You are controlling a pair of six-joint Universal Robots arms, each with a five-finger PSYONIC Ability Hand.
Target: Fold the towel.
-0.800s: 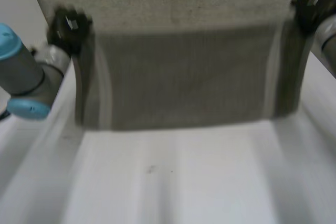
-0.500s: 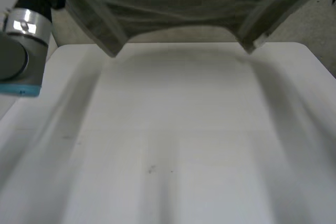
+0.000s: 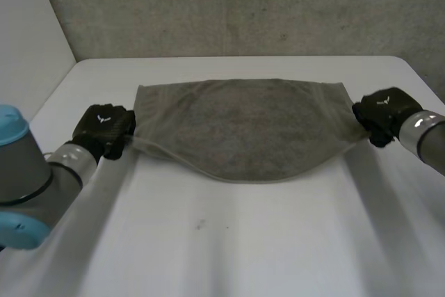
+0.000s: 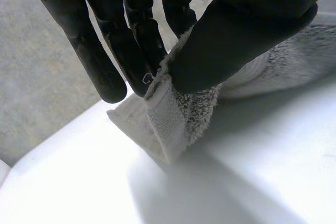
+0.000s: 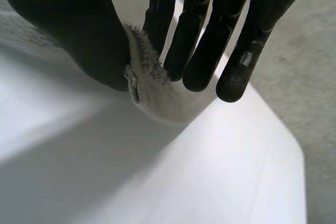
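The grey towel (image 3: 243, 126) is spread out over the white tabletop (image 3: 243, 241), toward its far side, with its near edge curving outward between the two hands. The left hand (image 3: 104, 129) grasps the towel's left end, pinching the layered corner between thumb and straight fingers (image 4: 142, 35). The right hand (image 3: 381, 113) grasps the right end in the same way, thumb pressed against fingers.
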